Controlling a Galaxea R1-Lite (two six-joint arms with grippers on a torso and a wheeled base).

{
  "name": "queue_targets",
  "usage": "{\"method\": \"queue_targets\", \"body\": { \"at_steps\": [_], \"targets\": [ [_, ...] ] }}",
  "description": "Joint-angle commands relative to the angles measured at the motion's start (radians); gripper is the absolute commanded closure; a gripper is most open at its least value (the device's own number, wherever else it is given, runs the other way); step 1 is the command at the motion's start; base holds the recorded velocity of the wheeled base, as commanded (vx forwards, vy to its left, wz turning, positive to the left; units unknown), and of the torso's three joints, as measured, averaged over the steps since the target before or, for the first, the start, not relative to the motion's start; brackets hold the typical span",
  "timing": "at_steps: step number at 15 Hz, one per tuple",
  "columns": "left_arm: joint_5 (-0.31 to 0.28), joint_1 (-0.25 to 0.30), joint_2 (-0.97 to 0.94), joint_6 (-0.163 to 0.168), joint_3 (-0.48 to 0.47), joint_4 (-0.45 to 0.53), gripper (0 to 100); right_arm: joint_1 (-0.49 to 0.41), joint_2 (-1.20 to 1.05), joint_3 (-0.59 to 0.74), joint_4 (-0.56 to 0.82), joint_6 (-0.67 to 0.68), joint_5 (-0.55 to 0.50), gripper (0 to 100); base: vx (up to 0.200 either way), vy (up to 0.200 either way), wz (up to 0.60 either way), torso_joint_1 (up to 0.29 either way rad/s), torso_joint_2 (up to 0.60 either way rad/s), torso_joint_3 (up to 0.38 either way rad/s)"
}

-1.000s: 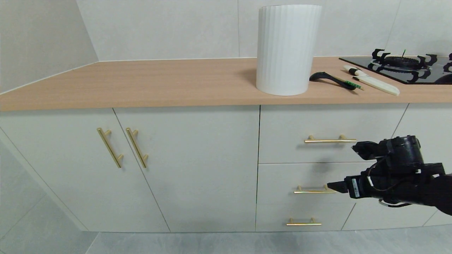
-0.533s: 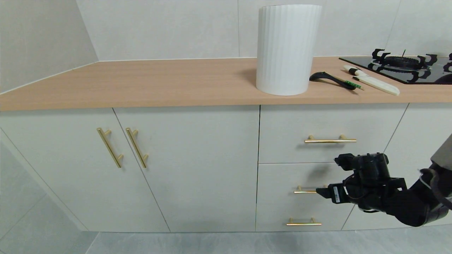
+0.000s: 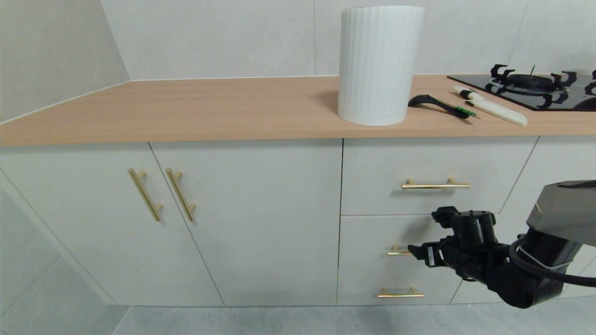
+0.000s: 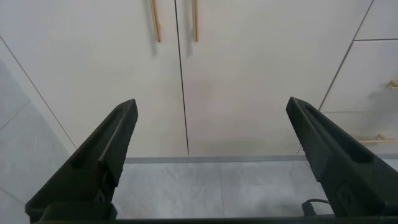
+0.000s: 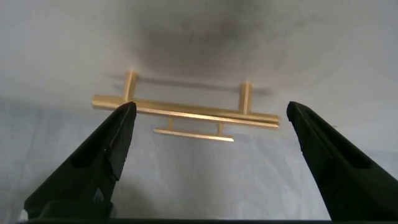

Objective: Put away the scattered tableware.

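- Our left end effector (image 4: 211, 143) hangs low before the cupboard doors (image 4: 249, 74). Its fingers are spread wide with nothing between them, and the floor (image 4: 205, 186) lies under it.
- Our right end effector (image 3: 416, 251) sits low on the right, up against the drawer stack. Its fingers (image 5: 112, 155) are spread wide apart.
- The middle handle (image 5: 186, 113) lies across the gap between those fingers. We cannot tell whether either finger touches it. In the head view the end effector covers that handle's right end.
- The bottom handle (image 3: 400, 294) sits below the middle one and the top handle (image 3: 435, 185) above it. All three drawers are closed.
- To the left of the drawers, the two doors are closed, and their paired handles (image 3: 163, 194) sit side by side.
- Above the cupboards runs the wooden tabletop (image 3: 209, 109).
- A tall white ribbed canister (image 3: 379, 65) stands upright on the tabletop, over the drawer stack.
- Just right of its base lies a black ladle (image 3: 435, 104), with its bowl toward the canister.
- A small green piece (image 3: 467, 111) rests at the ladle's handle end. It is too small for us to identify.
- A white knife (image 3: 491, 108) lies flat just beyond the ladle, between it and the hob (image 3: 526, 86).
- The hob is set into the tabletop's far right corner, against the tiled wall (image 3: 223, 37).
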Motion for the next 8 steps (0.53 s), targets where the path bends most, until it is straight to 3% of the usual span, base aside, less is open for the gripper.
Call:
{"method": "queue_targets", "body": {
  "at_steps": [1,8],
  "targets": [
    [0.0,0.0,0.001,0.0,0.0,0.002,0,0.001,0.035,-0.005,-0.011,0.009,-0.001,0,0.0,0.0,0.0,0.0,0.0,0.0],
    [0.0,0.0,0.001,0.0,0.0,0.0,0,0.007,0.141,-0.048,-0.14,0.018,-0.071,0,0.0,0.0,0.0,0.0,0.0,0.0]
  ]
}}
